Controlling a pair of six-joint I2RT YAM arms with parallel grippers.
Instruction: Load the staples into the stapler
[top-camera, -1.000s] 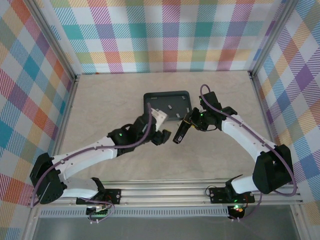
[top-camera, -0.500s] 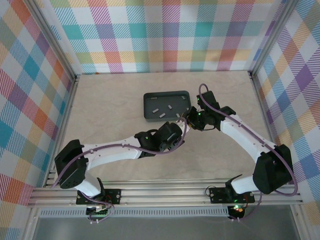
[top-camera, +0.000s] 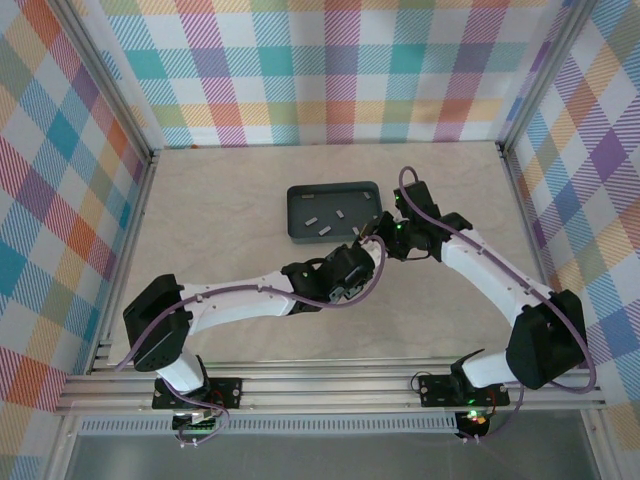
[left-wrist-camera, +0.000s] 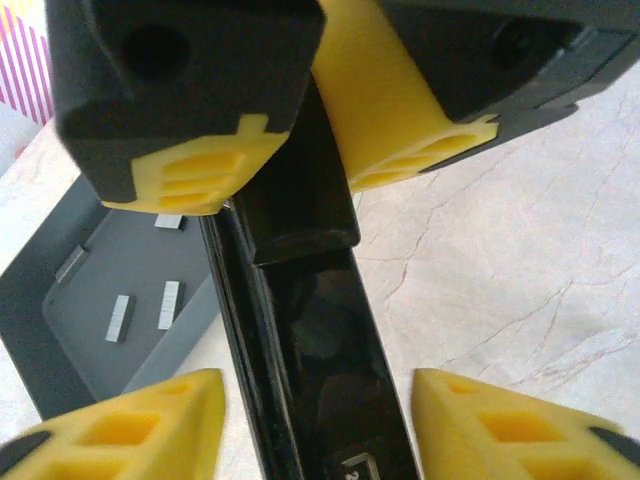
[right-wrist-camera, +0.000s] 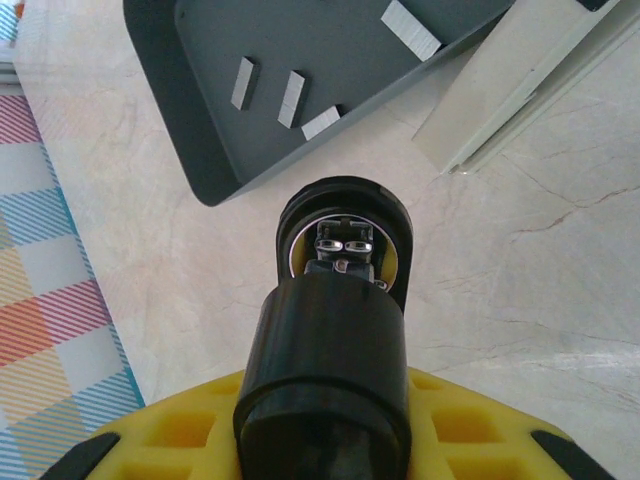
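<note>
- While the right gripper (right-wrist-camera: 320, 400) clamps the black stapler (left-wrist-camera: 310, 340), bare table (top-camera: 230, 200) lies open on the side away from the tray
- The dark grey tray (left-wrist-camera: 105, 275) sits just beside the stapler, the staples (right-wrist-camera: 290, 98) lying loose inside
- Left gripper (left-wrist-camera: 320, 390) straddles the stapler, fingers narrowly clear of it
- A second ago it hovered at the tray's near edge, jaws wider

Place: a robot-manipulation test cell, lab-like rather than domestic.
Enclosure: plaid-printed panels (top-camera: 340, 70) wall in three sides, framed by aluminium corner posts (top-camera: 108, 80).
Worktop: pale marble-patterned worktop (top-camera: 220, 200) forming the cell's floor.
Mounting: two white-and-black robot arms, left (top-camera: 230, 300) and right (top-camera: 490, 270), bolted to slotted aluminium rails (top-camera: 330, 390) at the near edge.
Electronics: a green indicator light (top-camera: 470, 413) glows at a base.
</note>
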